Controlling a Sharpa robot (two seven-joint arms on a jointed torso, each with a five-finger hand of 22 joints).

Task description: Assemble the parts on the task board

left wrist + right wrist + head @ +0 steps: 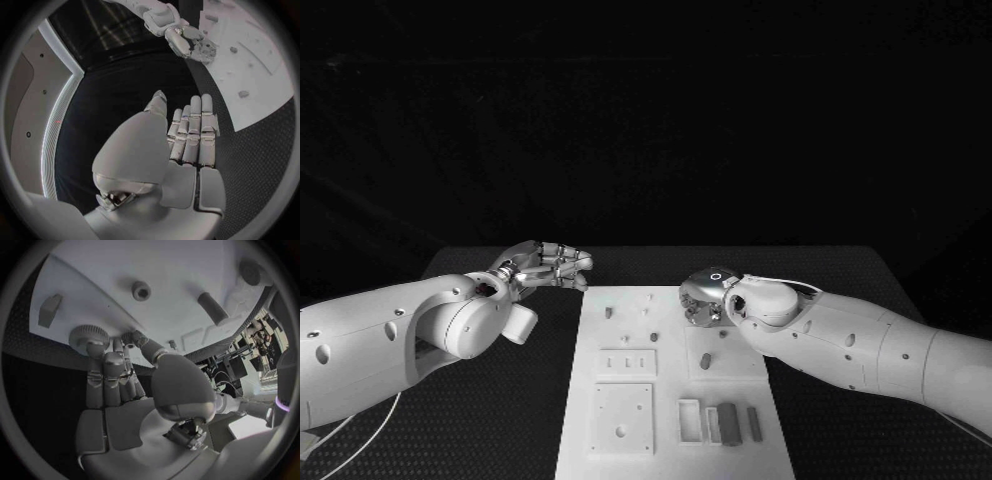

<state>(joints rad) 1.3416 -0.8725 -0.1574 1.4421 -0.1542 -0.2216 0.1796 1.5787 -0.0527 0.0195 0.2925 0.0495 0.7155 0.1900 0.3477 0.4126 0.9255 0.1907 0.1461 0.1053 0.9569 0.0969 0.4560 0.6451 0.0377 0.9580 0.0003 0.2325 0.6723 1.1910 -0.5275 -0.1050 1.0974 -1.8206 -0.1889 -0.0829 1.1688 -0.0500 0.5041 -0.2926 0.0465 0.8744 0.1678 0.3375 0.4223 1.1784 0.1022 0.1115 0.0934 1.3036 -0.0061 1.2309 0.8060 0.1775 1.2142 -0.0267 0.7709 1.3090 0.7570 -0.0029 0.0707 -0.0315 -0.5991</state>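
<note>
The right hand (119, 385) is near the far edge of the board (625, 440), and its fingertips touch a round knurled part (89, 335); I cannot tell if it really grips it. The left hand (187, 135) is open, holds nothing, and hangs over the table just beside the board's far left corner. More parts (730, 424) lie in the near right slots. I judge the step is picking up the round part; next it needs a firm grip, then a lift.

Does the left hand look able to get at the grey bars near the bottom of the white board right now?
Probably yes. The left hand is open beside the white task board, and nothing covers the grey bars.
</note>
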